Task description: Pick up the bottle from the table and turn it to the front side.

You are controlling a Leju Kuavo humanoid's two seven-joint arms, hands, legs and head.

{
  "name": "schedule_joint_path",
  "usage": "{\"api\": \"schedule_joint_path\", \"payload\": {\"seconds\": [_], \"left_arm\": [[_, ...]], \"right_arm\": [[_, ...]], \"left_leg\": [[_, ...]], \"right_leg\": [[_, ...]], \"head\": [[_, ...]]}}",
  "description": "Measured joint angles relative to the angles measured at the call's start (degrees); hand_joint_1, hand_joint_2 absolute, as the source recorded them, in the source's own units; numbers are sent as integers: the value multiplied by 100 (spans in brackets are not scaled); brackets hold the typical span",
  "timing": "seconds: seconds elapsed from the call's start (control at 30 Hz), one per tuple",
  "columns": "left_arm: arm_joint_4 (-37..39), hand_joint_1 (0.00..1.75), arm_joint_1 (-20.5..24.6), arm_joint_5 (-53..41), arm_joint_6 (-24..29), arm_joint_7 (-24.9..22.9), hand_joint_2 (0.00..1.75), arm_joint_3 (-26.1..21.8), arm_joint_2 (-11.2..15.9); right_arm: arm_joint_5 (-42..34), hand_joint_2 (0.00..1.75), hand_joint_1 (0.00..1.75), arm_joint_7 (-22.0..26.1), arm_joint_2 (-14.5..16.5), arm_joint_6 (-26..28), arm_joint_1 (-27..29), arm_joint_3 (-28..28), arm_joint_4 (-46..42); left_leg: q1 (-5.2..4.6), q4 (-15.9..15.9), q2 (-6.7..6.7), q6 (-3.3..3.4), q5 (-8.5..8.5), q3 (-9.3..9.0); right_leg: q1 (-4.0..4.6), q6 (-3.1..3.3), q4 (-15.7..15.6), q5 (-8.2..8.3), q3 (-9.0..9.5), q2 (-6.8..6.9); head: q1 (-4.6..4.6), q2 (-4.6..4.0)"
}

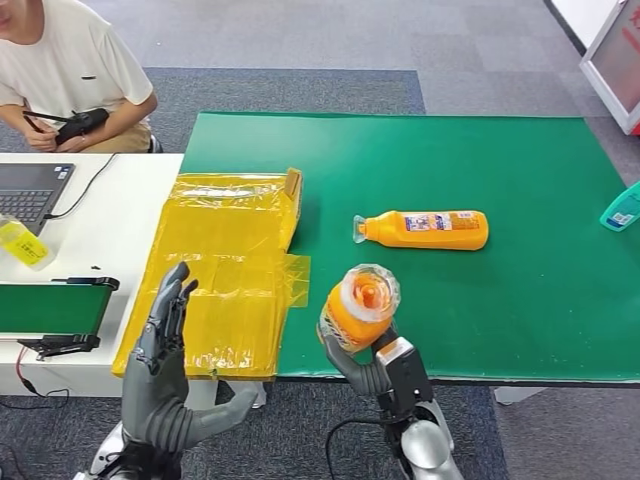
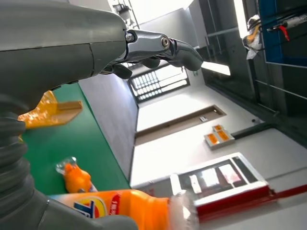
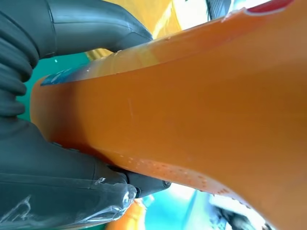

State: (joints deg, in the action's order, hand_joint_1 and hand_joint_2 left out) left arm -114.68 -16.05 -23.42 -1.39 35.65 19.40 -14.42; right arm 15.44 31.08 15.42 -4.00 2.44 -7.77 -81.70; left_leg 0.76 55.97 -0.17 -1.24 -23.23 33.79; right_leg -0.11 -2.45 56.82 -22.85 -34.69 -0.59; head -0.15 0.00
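My right hand (image 1: 362, 372) grips an orange bottle (image 1: 358, 308) near the green table's front edge, lifted with its clear cap pointing up toward the head camera. In the right wrist view the bottle's orange body (image 3: 188, 110) is clamped between the thumb and the dark fingers (image 3: 94, 26). A second orange bottle (image 1: 423, 229) lies on its side on the green mat (image 1: 528, 300), label up, cap to the left. My left hand (image 1: 161, 345) hovers open at the table's front left, fingers spread, holding nothing. The left wrist view shows the held bottle (image 2: 119, 207) and the lying one (image 2: 74, 178).
A yellow plastic-wrapped flat carton (image 1: 226, 270) covers the mat's left part. A white desk (image 1: 113, 230) on the left carries a laptop (image 1: 30, 190) and a small green conveyor (image 1: 53, 308). A person (image 1: 68, 70) sits behind it. A teal object (image 1: 623, 208) lies at the right edge.
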Motion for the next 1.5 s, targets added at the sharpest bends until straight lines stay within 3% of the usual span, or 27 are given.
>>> {"api": "schedule_joint_path", "payload": {"seconds": [0.27,0.5,0.83,1.5], "left_arm": [[67,0,119,-450,645,-211,175,260,93],[131,0,379,-245,466,-446,175,579,216],[275,0,638,-93,277,-505,175,830,285],[856,0,1269,-579,173,-726,175,1470,464]], "right_arm": [[1734,175,175,261,-55,1531,368,-657,-1072],[2352,175,175,268,-257,2200,337,-1206,-1584],[2729,175,175,145,-450,2584,180,-1636,-1818],[2889,175,175,41,-469,2721,8,-1701,-1274]], "left_leg": [[0,0,0,0,-1,6],[0,0,0,0,0,6],[0,0,0,-1,1,6],[0,0,0,-1,1,8]], "right_leg": [[1,2,0,-1,-5,0],[0,1,0,0,-4,0],[0,2,0,3,-5,0],[0,2,0,3,-5,0]], "head": [[-1,0],[0,0],[-1,0],[0,0]]}}
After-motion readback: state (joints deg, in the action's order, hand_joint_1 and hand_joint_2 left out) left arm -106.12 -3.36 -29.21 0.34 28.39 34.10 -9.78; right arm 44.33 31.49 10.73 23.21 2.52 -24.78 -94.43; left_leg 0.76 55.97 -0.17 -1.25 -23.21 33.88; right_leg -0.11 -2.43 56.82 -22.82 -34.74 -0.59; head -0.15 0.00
